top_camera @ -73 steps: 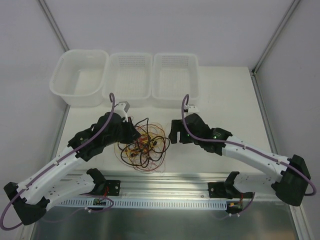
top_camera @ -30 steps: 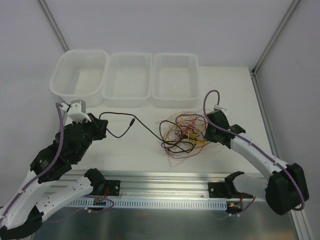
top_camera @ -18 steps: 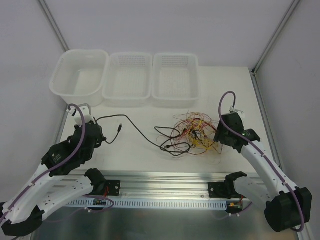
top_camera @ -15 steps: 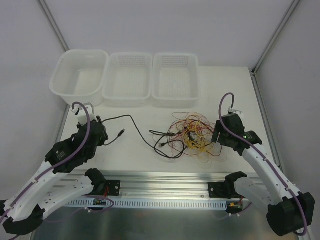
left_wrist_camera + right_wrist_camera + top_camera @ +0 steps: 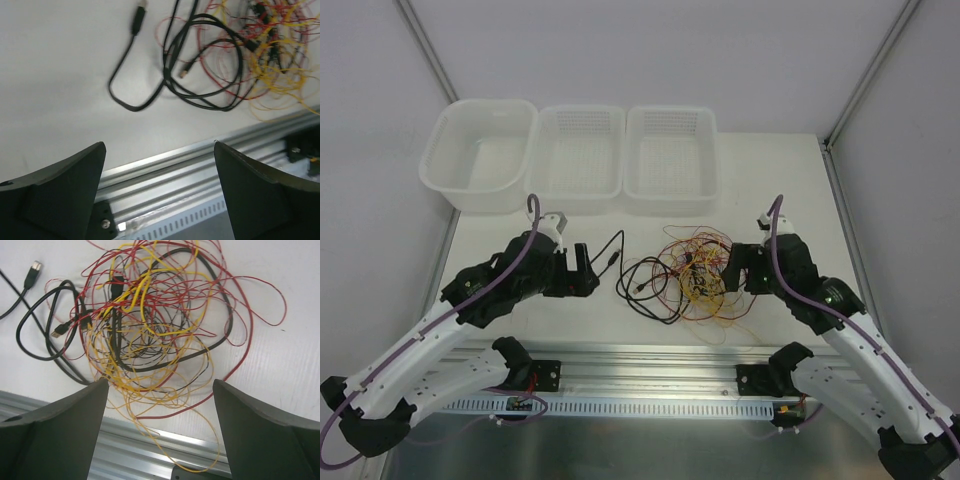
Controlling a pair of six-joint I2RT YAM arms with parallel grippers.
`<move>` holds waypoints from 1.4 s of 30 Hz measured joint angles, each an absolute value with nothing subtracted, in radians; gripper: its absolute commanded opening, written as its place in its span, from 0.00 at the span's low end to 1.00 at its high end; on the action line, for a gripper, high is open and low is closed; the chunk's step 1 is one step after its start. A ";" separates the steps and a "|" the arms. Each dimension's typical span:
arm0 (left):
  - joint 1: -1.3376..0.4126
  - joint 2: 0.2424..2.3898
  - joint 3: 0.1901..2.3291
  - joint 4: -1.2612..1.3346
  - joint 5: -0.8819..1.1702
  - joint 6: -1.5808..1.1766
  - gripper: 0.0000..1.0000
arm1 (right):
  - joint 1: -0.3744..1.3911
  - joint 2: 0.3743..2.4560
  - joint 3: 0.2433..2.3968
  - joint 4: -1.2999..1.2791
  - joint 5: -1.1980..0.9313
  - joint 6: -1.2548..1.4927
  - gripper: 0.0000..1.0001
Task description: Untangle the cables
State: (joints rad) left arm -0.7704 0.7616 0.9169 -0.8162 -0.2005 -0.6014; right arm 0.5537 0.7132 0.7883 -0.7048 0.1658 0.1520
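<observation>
The cables (image 5: 698, 283) lie in a loose tangle of red, yellow and black loops on the white table, right of centre. A thicker black cable (image 5: 638, 292) trails out of its left side, its plug (image 5: 612, 260) lying free. My left gripper (image 5: 588, 270) stands open just left of that plug. In the left wrist view nothing sits between the fingers of that gripper (image 5: 159, 150); the black cable (image 5: 170, 75) lies ahead. My right gripper (image 5: 732, 272) is open at the tangle's right edge. From the right wrist, that gripper (image 5: 160, 385) hovers over the cables (image 5: 150, 325) without gripping them.
A white tub (image 5: 478, 160) and two mesh baskets (image 5: 577, 155) (image 5: 670, 150) line the back of the table. An aluminium rail (image 5: 650, 365) runs along the near edge, with yellow loops (image 5: 200, 440) reaching over it. Grey walls close in both sides.
Both grippers have opened and let go. The left arm swung right, back toward the black cable's plug; the stretched black cable went slack. The right gripper shifted left beside the settled tangle.
</observation>
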 measured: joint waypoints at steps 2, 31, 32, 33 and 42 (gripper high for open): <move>-0.771 0.766 0.916 -0.764 -0.109 -0.635 0.90 | 0.580 0.712 0.788 -0.696 0.153 0.153 0.90; -0.950 1.324 0.666 -0.224 -0.324 -1.128 0.54 | 0.880 0.860 0.676 -0.518 0.310 0.273 0.88; -0.950 1.345 0.667 -0.218 -0.326 -1.132 0.52 | 0.882 0.873 0.668 -0.508 0.312 0.279 0.88; -0.950 1.371 0.669 -0.214 -0.326 -1.137 0.52 | 0.883 0.887 0.661 -0.501 0.315 0.284 0.88; -0.957 1.546 0.754 -0.148 -0.335 -1.145 0.16 | 0.886 1.003 0.623 -0.415 0.364 0.312 0.87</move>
State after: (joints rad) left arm -0.9569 1.5455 0.7536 -0.1478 -0.3347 -1.1454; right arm 0.8856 1.0031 0.6231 -0.4149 0.3645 0.3119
